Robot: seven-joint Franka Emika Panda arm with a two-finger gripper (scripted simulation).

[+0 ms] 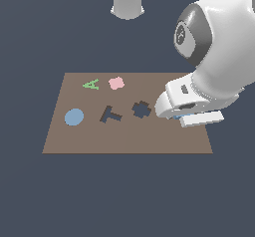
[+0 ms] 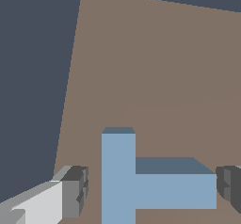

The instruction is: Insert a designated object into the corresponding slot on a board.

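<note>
While jaws straddle blue T (image 2: 141,183), no txt

Light-blue T block (image 2: 141,180) lies flat on the brown board (image 1: 99,141), near the exterior view's right edge (mostly hidden there). Dark T-shaped slot (image 1: 110,115) sits mid-board, vacant, well apart from the block

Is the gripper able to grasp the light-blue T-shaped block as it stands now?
Probably yes: the light-blue T-shaped block lies between the open gripper fingers, with a visible gap on one side only and nothing between.
</note>
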